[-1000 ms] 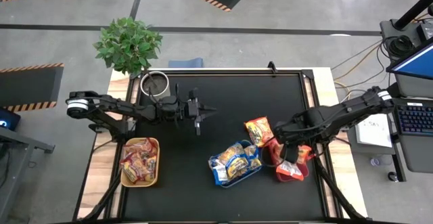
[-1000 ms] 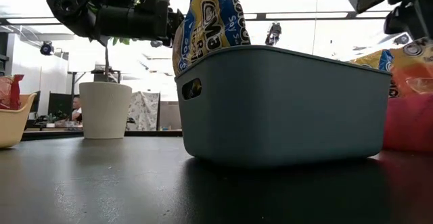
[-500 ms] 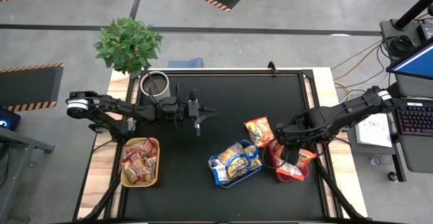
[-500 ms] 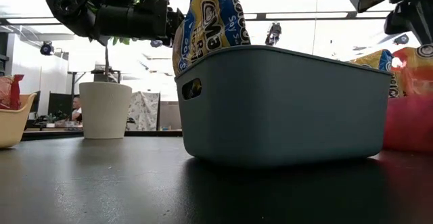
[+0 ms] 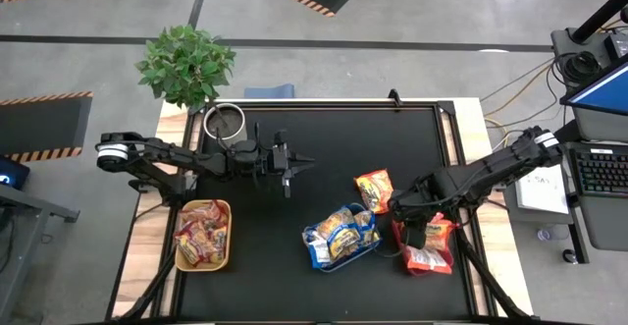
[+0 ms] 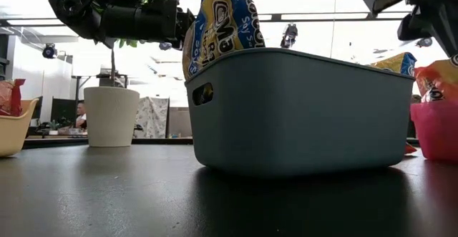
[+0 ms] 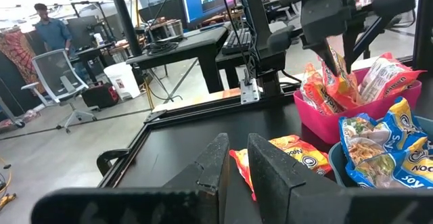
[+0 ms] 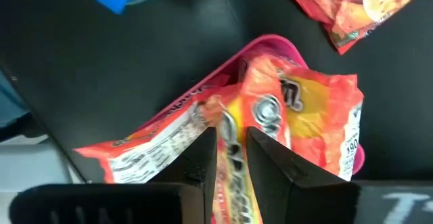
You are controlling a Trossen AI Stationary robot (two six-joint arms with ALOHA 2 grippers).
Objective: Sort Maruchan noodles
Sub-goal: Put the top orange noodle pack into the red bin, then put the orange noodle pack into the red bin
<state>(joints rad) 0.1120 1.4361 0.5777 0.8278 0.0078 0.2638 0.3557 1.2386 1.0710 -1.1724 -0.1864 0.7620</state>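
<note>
Right gripper (image 5: 413, 233) over the pink bin (image 5: 397, 237), fingers (image 8: 203, 158) nearly together, nipping the top edge of an orange noodle packet (image 8: 298, 119) standing in that bin. A second orange packet (image 5: 428, 258) leaning out of the bin's near side. Just beside the bin, toward the table's middle, the blue bin (image 5: 316, 251) stuffed with blue-and-yellow packets (image 5: 343, 233). One loose orange packet (image 5: 375, 189) flat on the black mat (image 5: 334, 148), just beyond both bins. Well apart from the pink bin, at the opposite edge, a yellow bin (image 5: 226, 232) with red packets (image 5: 199, 239). Left gripper (image 5: 291, 163) hovering above the mat, jaws slightly open and empty. White pot (image 5: 225, 121) in the far corner.
</note>
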